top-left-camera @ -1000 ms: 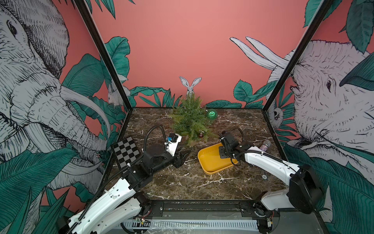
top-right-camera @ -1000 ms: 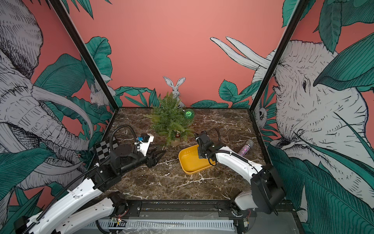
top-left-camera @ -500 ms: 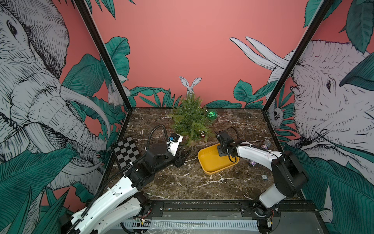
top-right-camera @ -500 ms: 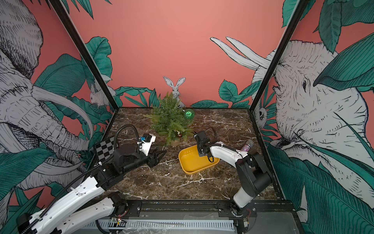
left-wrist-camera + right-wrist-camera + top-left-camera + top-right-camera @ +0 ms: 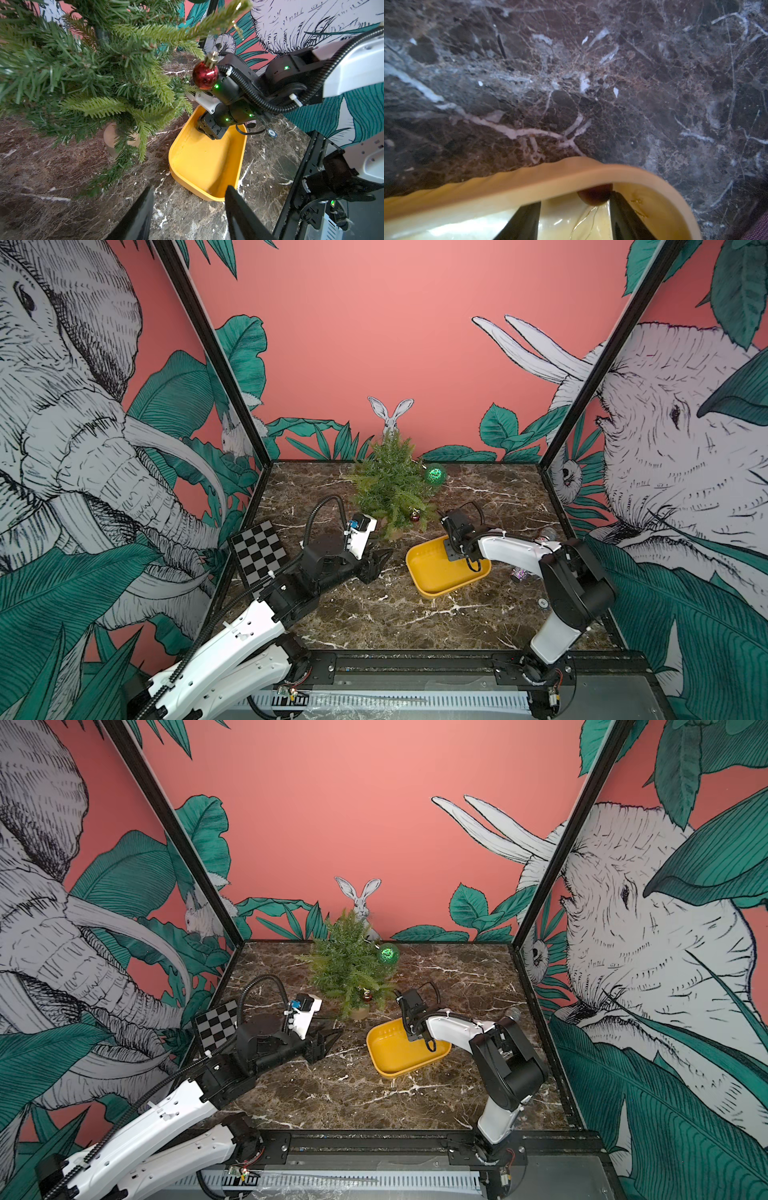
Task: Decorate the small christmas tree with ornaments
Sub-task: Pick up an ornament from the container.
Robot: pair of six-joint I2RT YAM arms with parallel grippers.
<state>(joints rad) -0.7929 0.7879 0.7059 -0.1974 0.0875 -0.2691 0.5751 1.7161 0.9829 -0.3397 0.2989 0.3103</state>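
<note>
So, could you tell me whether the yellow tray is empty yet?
Not empty: one dark-red ball lies inside the yellow tray, by its rim.

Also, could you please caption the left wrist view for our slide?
Red ornament hangs on the small christmas tree; right arm reaches into the yellow tray.

Ball [image 5: 594,197] in tray [image 5: 529,182] before tree [image 5: 390,489]
</note>
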